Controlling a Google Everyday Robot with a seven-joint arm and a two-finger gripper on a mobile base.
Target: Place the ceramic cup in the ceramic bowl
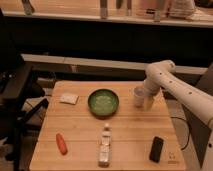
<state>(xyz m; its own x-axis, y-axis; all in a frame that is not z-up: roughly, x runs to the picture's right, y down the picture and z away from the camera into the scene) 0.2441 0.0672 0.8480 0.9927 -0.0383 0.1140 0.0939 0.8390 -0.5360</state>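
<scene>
The ceramic cup [138, 96] is a small white handleless cup standing on the wooden table [80, 130], to the right of the ceramic bowl [103, 102]. The bowl is round, green with a dark rim, and sits at the table's middle back. My gripper [145, 100] is at the end of the white arm [165, 80] that comes in from the right. It is down at the cup, right against it.
A flat white packet [69, 98] lies left of the bowl. A pale labelled bottle [105, 146] lies at the front middle. An orange carrot-like object [61, 143] lies at the front left. A black object [156, 148] lies at the front right.
</scene>
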